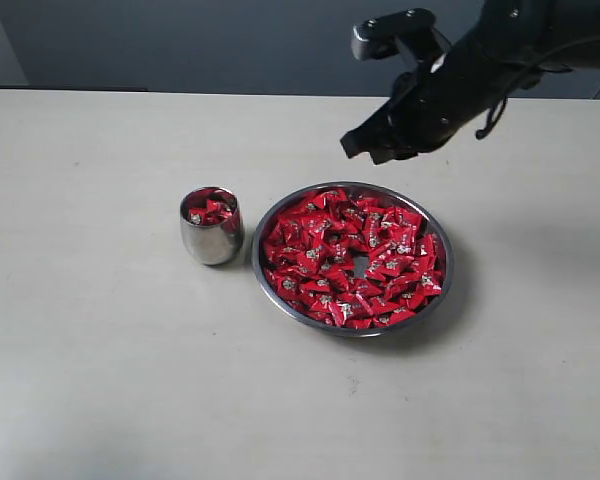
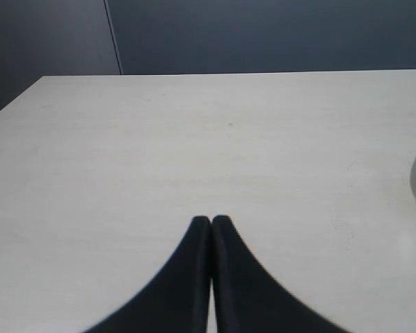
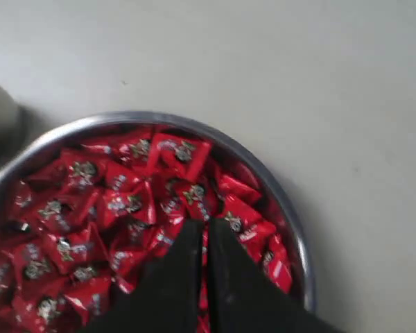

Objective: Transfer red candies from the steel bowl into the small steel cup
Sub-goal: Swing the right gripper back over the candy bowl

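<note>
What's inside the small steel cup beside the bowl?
Shiny red-wrapped candies lie in the small polished steel cup, reaching near its rim. Only the top layer shows; the cup's wall hides whatever is beneath.

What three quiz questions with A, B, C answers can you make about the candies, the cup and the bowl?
1. Where is the cup?
A. Right beside the bowl
B. Inside the bowl
C. Upside down on the candies

2. What colour are the candies?
A. Green
B. Red
C. Blue

3. What is in the cup?
A. Nothing
B. Water
C. Some candies

Answers:
1 A: the exterior view shows the cup upright just left of the bowl's rim.
2 B: every wrapper is shiny red with a small pale mark.
3 C: red wrappers show in the cup's mouth.
</note>
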Action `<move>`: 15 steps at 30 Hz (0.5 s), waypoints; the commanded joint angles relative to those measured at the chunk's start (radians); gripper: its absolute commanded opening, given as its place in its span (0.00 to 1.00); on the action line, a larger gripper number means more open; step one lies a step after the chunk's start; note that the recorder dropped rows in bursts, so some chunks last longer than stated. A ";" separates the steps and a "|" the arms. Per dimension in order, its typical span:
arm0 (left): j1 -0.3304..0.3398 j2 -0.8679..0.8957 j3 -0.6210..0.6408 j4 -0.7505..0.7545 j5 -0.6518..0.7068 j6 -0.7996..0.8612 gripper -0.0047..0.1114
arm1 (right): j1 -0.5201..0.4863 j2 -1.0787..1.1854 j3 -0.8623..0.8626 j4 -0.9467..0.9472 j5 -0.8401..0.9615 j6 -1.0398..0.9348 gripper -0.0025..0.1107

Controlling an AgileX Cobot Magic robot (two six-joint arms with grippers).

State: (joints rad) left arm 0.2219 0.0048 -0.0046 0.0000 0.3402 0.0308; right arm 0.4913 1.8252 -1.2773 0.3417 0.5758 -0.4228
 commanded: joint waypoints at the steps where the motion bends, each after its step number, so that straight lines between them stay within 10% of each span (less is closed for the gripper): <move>1: -0.005 -0.005 0.005 -0.006 -0.010 -0.001 0.04 | -0.063 -0.041 0.107 0.035 -0.050 -0.003 0.05; 15: -0.005 -0.005 0.005 -0.006 -0.010 -0.001 0.04 | -0.081 0.043 0.145 0.087 -0.021 0.128 0.14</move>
State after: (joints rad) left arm 0.2219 0.0048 -0.0046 0.0000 0.3402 0.0308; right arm 0.4161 1.8469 -1.1334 0.4297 0.5381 -0.3189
